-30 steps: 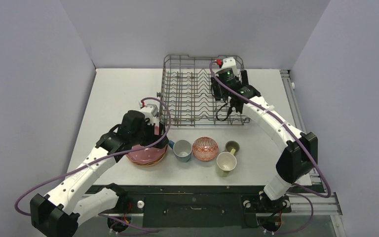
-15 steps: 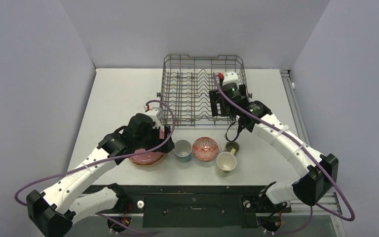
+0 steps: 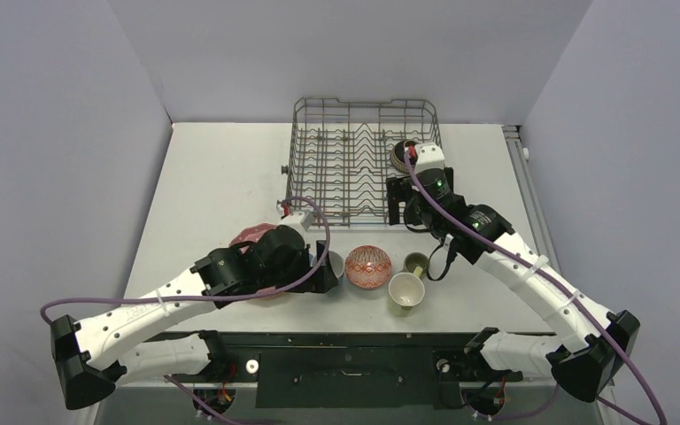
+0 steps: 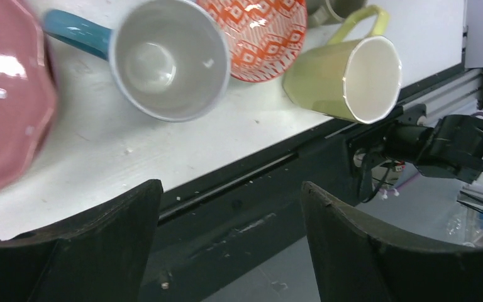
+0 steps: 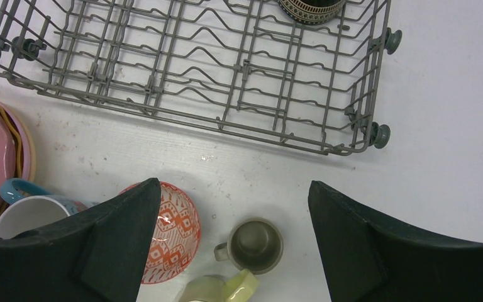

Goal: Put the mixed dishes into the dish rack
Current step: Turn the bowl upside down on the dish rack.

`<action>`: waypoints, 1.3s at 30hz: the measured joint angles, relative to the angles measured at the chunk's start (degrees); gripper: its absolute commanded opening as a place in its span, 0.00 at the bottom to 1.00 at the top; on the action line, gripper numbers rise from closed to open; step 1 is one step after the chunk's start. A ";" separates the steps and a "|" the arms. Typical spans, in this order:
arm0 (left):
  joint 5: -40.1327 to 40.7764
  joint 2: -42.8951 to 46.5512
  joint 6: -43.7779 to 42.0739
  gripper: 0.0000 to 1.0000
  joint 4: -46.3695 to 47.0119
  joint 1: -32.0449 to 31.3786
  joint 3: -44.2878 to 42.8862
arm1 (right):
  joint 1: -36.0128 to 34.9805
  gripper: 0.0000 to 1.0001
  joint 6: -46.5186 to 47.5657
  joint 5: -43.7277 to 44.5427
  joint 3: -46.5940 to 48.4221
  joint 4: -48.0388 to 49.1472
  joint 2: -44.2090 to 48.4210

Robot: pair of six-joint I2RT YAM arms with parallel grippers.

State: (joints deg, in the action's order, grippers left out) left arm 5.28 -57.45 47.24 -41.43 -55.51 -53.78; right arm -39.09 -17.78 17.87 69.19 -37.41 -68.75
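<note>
The grey wire dish rack (image 3: 354, 168) (image 5: 182, 69) stands at the back of the table, with a dark-brown patterned bowl (image 3: 400, 156) (image 5: 308, 7) in its far right corner. Near the front edge sit the pink dotted plate on its stack (image 3: 250, 237) (image 4: 3, 94), a light-blue mug (image 4: 163, 60) (image 5: 22, 211), a red patterned bowl (image 3: 368, 266) (image 4: 258, 31), a small olive mug (image 3: 417, 263) (image 5: 256, 245) and a pale-yellow mug standing upright. My left gripper (image 3: 323, 268) (image 4: 231, 184) hangs open and empty over the table's front edge by the blue mug. My right gripper (image 3: 412, 211) (image 5: 233, 184) is open and empty above the olive mug, just in front of the rack.
The black front rail (image 4: 245, 189) runs just below the table edge under my left gripper. Grey walls close in the left, back and right sides. The dishes stand close together, the mugs and the bowl almost touching.
My right gripper drew back from the rack's far corner toward the front, uncovering the dark-brown bowl there. My left gripper swung right from above the pink plates to the blue mug.
</note>
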 measured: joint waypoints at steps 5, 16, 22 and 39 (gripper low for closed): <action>3.58 -2.82 8.02 0.73 0.72 -6.97 -0.98 | 0.00 0.82 -0.74 0.00 -3.02 -0.04 3.58; 9.79 -7.06 22.60 0.61 4.44 -12.44 -0.79 | 0.00 0.82 -1.84 0.28 -6.58 -0.24 10.12; 11.41 -11.50 28.15 0.56 6.60 -13.68 -0.66 | 0.00 0.82 -2.75 0.31 -8.20 0.04 13.40; 13.09 -25.44 33.46 0.44 11.63 -15.72 -2.19 | 0.00 0.82 -5.18 -0.42 -11.13 -0.02 18.29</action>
State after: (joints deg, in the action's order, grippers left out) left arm 18.37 -82.89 80.71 -29.80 -71.22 -55.96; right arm -39.09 -22.96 17.45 58.06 -37.43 -50.46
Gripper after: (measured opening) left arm 0.453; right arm 0.822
